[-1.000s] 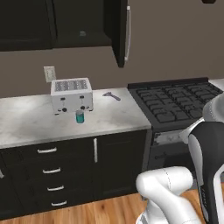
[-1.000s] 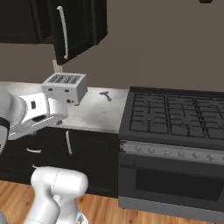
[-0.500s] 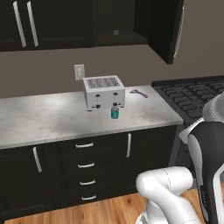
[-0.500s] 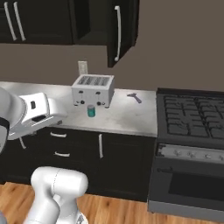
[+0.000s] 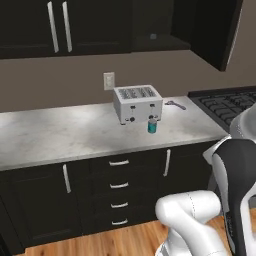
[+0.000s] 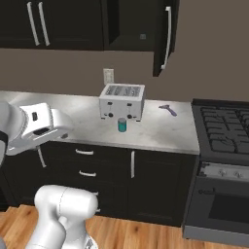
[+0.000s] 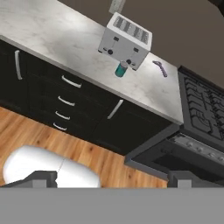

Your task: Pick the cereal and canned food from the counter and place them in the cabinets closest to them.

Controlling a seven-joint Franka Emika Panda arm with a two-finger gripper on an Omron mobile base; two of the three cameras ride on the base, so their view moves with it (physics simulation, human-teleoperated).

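Can: the small teal can (image 5: 152, 126) (image 6: 122, 125) (image 7: 120, 69) stands upright on the worktop, near its front edge and towards the stove end, just in front of the toaster's right front corner; whether the two touch cannot be told.
Toaster: a silver toaster (image 5: 137, 102) (image 6: 122, 101) (image 7: 126, 41) sits behind the can, slots up, knobs facing the front edge, about midway between the front edge and the wall.
Worktop: white marble-look worktop (image 5: 55, 135) (image 6: 165, 130) (image 7: 48, 35) runs from the left out to the stove; its long left stretch is bare stone.
Small tool: a small grey-blue utensil (image 5: 175, 104) (image 6: 168, 110) (image 7: 160, 68) lies flat near the back right corner of the worktop, apart from the toaster and close to the stove.
Wall socket: a pale outlet plate (image 5: 108, 80) (image 6: 108, 76) sits on the brown wall just behind the toaster.
Upper cabinets: dark wall cabinets (image 5: 95, 25) (image 6: 68, 24) hang over the worktop; the pair at left is closed, with long silver handles. Above the toaster one door (image 6: 166, 36) (image 5: 215, 30) stands swung out, showing a dark shelf with a small pale item too dim to name.
Stove: the black stove (image 5: 227, 102) (image 6: 224, 127) (image 7: 203, 114) butts against the right end of the worktop.
Drawers: dark drawers (image 5: 120, 185) (image 6: 85, 163) (image 7: 65, 103) with short silver handles sit under the worktop.
Jaws: in the hand view two dark fingertips (image 7: 40, 178) rise far apart at the bottom, so the gripper (image 7: 113, 180) is spread wide and empty, held high, above the level of the worktop, well away from the can.
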